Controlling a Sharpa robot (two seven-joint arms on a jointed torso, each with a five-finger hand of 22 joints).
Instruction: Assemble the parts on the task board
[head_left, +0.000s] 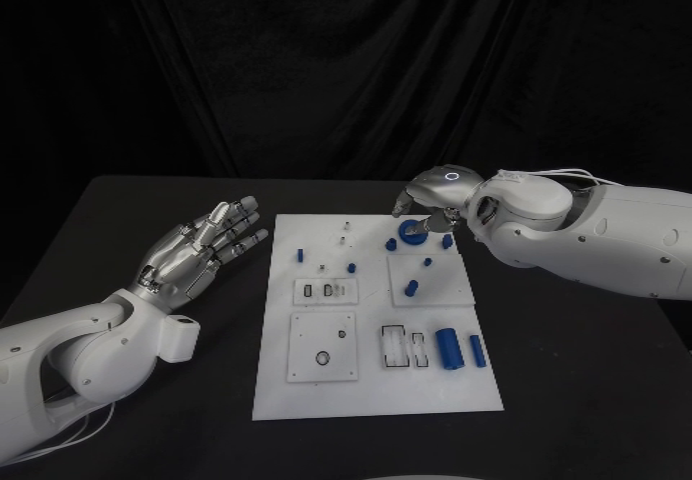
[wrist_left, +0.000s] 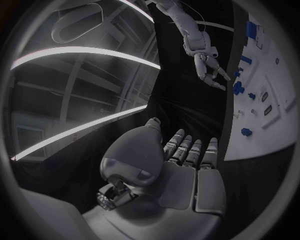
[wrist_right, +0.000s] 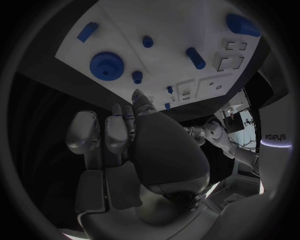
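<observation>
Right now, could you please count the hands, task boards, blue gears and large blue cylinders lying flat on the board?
Hands: 2, the left hand and the right hand
Task board: 1
Blue gear: 1
Large blue cylinders lying flat: 2, the thicker cylinder and the thinner cylinder
Total: 6

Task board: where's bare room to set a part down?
Free: the task board's near strip below the square plate and blue cylinders; black table beside it. Crowded: far right corner, blue gear under right hand.
</observation>
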